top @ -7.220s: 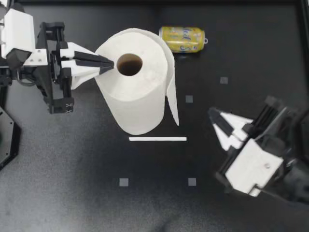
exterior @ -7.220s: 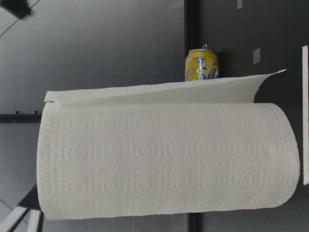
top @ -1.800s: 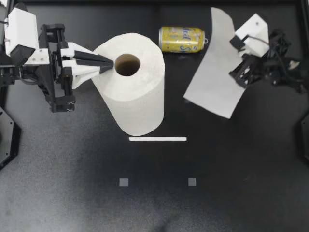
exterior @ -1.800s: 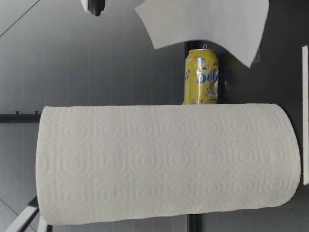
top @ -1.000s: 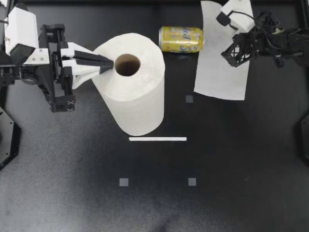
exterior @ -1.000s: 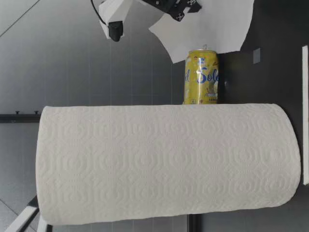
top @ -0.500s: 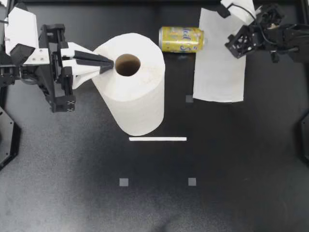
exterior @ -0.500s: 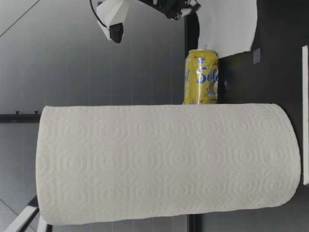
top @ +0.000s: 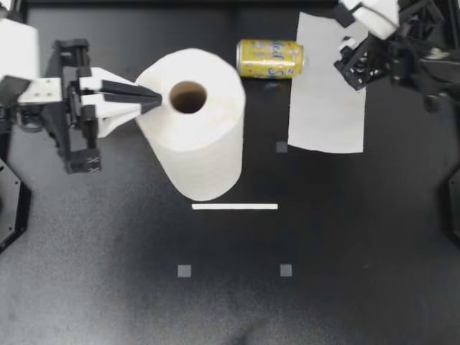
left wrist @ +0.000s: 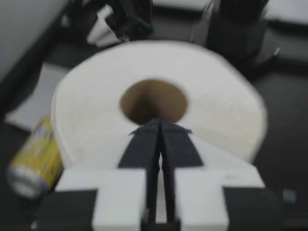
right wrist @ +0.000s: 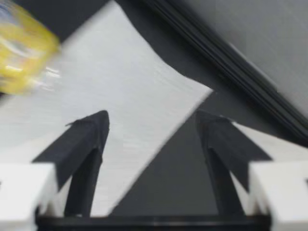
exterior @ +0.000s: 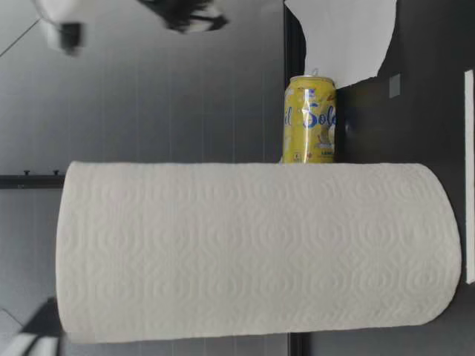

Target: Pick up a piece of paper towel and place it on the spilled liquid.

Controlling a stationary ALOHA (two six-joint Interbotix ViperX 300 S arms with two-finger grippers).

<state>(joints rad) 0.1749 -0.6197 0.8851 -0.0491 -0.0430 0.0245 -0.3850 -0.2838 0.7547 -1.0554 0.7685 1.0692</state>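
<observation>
Black tabletop, far right corner: one torn white paper towel sheet [top: 325,93] lies flat just beside one yellow drinks can [top: 271,58] on its side. The sheet is free of my right gripper [top: 357,61], whose fingers stand wide apart above it. Placement looks done, though no spill shows; only drawing the arm back seems left. At left, my left gripper [top: 154,100], fingers together, sits at the top rim of one upright white paper towel roll [top: 192,122]. Also counted: one white strip [top: 234,207] and three grey square markers [top: 185,271].

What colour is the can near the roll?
The can is yellow with blue print; low view shows it best.
</observation>
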